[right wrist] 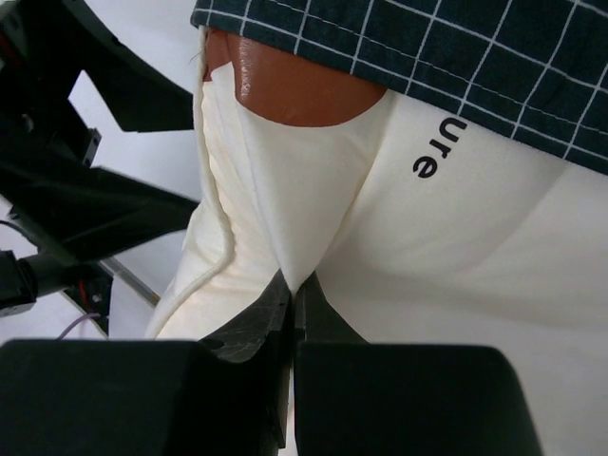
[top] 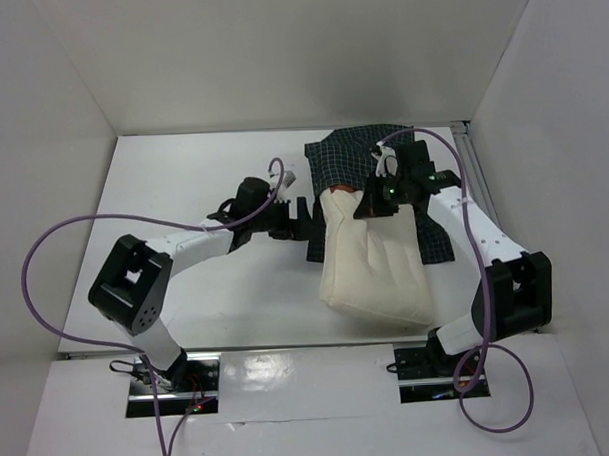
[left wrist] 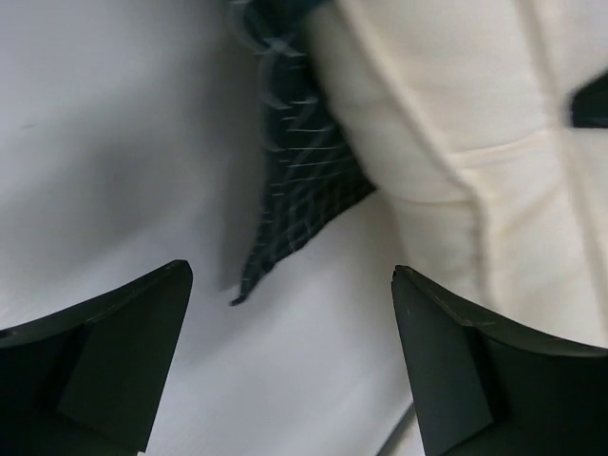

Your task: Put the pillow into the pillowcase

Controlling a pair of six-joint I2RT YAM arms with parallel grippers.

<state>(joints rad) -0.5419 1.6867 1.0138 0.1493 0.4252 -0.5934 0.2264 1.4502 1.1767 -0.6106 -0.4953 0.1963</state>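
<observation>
**Right wrist view.** In the foreground the right pincer point(right wrist: 293, 285) has its jaws closed, and the tips nip a fold of the pillow point(right wrist: 456, 247). From the tips the cream cloth runs forward in a raised crease. Black printed letters point(right wrist: 432, 152) lie ahead and to the right of the pincer. A reddish round mark point(right wrist: 294, 90) lies straight ahead. Beyond it, the hem of the pillowcase point(right wrist: 427, 47) overlaps the far edge of the mark and the far end of the pillow. To the left of the pincer the dark left arm point(right wrist: 66, 190) stands over the white table point(right wrist: 157, 33).

**Left wrist view.** In the foreground the left pincer point(left wrist: 290, 275) has its fingers point(left wrist: 104, 351) spread wide, with nothing held. Only bare table shows between them. Ahead of the gap a loose corner of the pillowcase hangs down over the table. Ahead and to the right is the seamed side of the pillow, close to the right-hand finger. Whether they touch cannot be told.

**Top view.** The near end of the pillow point(top: 376, 271) points toward the arm bases. Its far end lies under the right pincer point(top: 364, 208), and the left pincer point(top: 302, 220) is just beside its left edge. The pillowcase point(top: 352, 156) spreads out beyond both pincers, and checked strips show along either side of the pillow. Most of the pillow lies outside the cover. A purple cable point(top: 45, 247) loops to the left of the left arm.
</observation>
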